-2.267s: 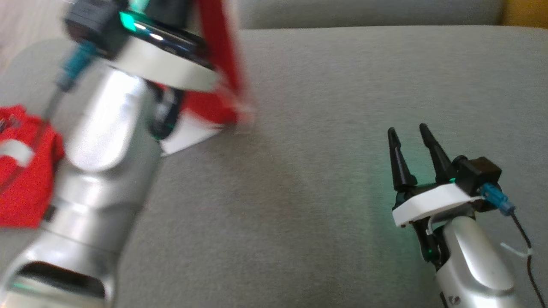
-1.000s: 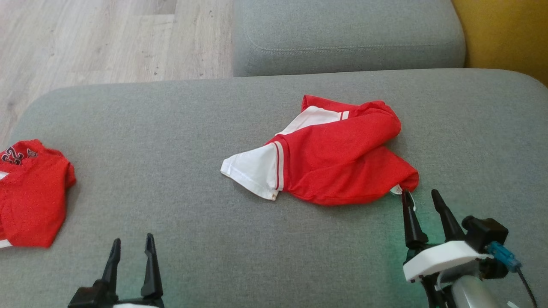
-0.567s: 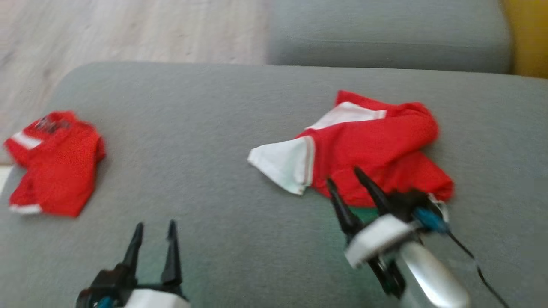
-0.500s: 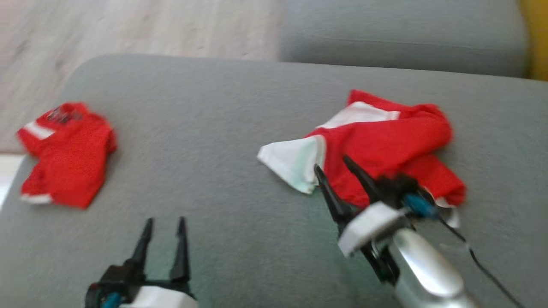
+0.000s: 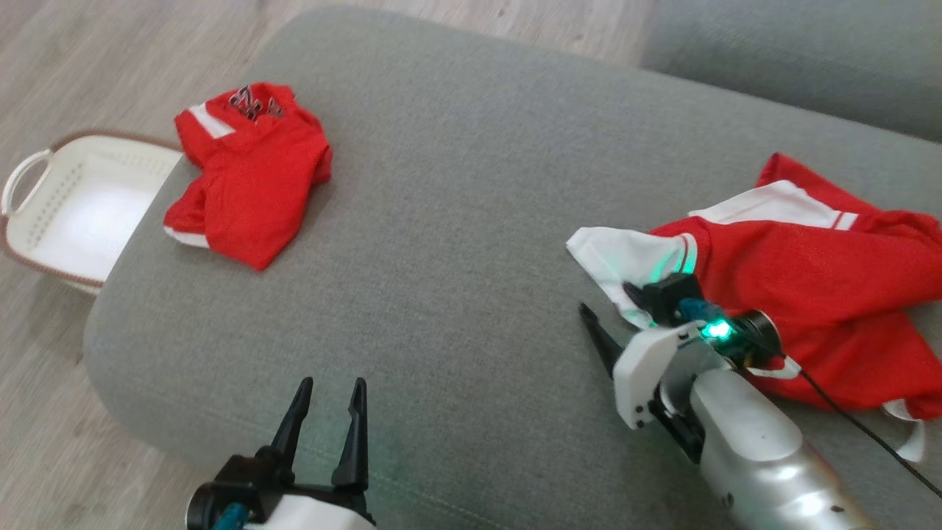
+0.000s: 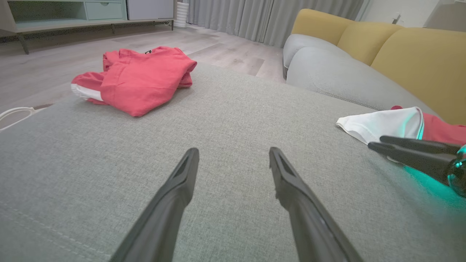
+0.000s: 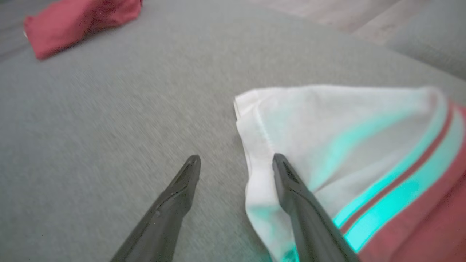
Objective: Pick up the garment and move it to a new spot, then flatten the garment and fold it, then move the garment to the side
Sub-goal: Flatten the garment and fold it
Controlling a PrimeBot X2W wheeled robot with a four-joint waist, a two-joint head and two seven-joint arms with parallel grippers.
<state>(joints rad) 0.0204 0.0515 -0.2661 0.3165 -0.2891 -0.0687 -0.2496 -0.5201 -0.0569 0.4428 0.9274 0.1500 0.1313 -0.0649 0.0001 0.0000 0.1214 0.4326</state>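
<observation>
A crumpled red garment (image 5: 809,258) with white sleeves lies at the right of the grey cushion (image 5: 456,221). Its white sleeve (image 7: 327,127) points left. My right gripper (image 5: 607,302) is open and turned on its side at the sleeve's hem. In the right wrist view the gripper (image 7: 236,157) has one finger over the hem edge and the other over bare cushion. My left gripper (image 5: 333,383) stands open and empty near the cushion's front edge. In the left wrist view this gripper (image 6: 233,150) faces bare cushion, with the sleeve (image 6: 386,123) at the right.
A second red garment (image 5: 250,169), folded, lies at the cushion's far left corner. A white basket (image 5: 29,169) stands on the wooden floor beside that corner. Another grey cushion (image 5: 795,59) and yellow backrests (image 6: 411,62) lie beyond.
The head camera has swung, so the whole picture shifted and the basket came into view. My right gripper moved from the garment's lower edge to the white sleeve and rolled sideways.
</observation>
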